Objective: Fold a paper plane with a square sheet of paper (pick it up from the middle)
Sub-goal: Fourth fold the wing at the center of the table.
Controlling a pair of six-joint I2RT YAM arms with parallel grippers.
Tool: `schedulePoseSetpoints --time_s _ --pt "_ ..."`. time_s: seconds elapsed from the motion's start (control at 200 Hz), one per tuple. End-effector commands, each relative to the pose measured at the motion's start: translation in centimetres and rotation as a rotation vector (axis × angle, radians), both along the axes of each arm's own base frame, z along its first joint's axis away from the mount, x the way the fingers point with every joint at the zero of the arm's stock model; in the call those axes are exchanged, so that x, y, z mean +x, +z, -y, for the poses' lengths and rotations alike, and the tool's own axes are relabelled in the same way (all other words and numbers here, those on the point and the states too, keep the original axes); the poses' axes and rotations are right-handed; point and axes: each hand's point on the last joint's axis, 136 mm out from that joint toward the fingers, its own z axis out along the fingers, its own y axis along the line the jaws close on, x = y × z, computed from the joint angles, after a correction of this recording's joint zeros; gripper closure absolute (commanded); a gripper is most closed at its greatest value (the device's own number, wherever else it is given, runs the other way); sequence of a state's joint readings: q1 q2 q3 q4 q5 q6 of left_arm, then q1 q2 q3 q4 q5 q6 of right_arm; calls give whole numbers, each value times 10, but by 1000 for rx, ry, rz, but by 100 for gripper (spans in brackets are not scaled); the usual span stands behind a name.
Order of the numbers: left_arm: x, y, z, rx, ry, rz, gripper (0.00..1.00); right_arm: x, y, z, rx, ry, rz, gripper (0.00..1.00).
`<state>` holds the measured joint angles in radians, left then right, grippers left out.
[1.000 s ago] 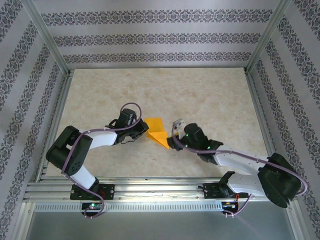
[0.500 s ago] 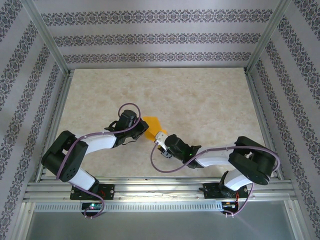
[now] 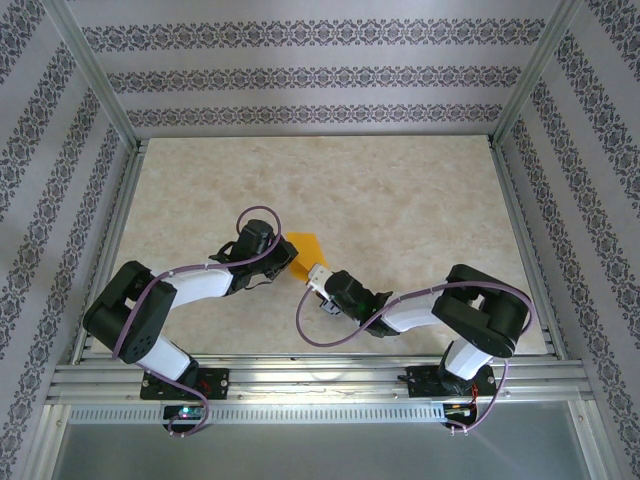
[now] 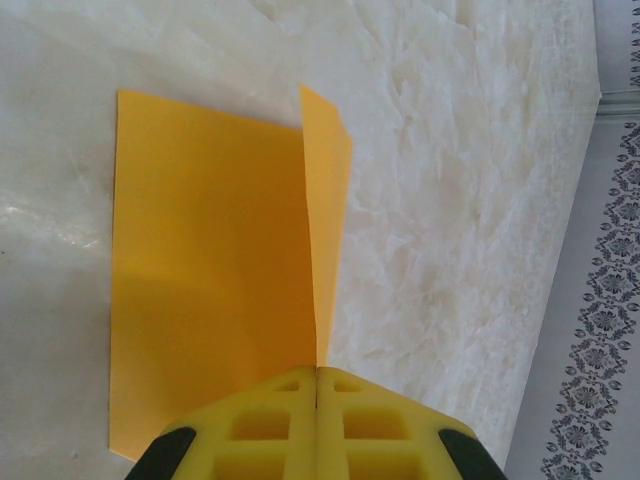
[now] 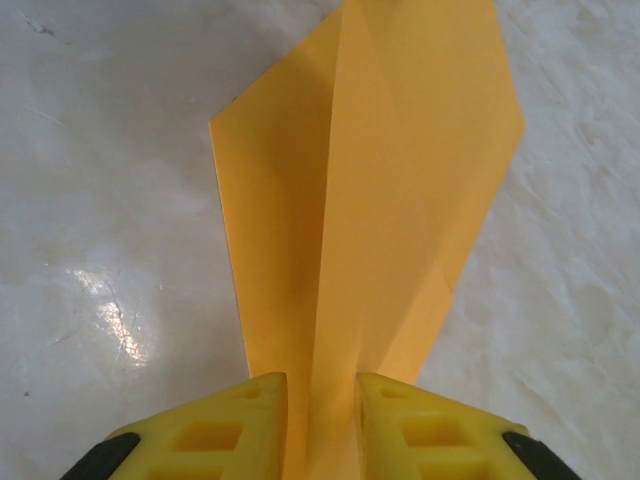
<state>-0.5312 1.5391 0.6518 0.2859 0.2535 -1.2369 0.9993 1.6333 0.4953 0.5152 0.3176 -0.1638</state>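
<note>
Left pincer is pressed together, pinching the foot of an upright crease in the orange-yellow sheet of paper, whose wider flap lies flat beyond the fingers. Right pincer stands narrowly spread with a finger on either side of the sheet's narrow folded end; whether it touches the fold I cannot tell. From above, the sheet lies between both pincers on the marbled table, near its middle.
</note>
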Motion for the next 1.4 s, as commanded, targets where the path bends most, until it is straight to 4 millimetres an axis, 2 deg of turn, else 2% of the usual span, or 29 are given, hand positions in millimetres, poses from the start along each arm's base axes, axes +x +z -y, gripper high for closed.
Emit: schedulePoseSetpoints --time_s 0.0,0.3,0.63,1.054,1.394 --pt "1 8 9 -28 -13 30 100 7 9 -7 34 -21 27 78" --pt "1 8 6 -14 -8 29 100 8 8 -3 39 -47 23 85" --pt "1 10 4 -1 -5 32 100 11 6 1 53 -83 13 81" --pt "1 13 1 6 1 37 100 15 8 5 65 -109 18 85" --pt "1 13 0 16 3 35 100 16 7 4 105 -118 -22 97"
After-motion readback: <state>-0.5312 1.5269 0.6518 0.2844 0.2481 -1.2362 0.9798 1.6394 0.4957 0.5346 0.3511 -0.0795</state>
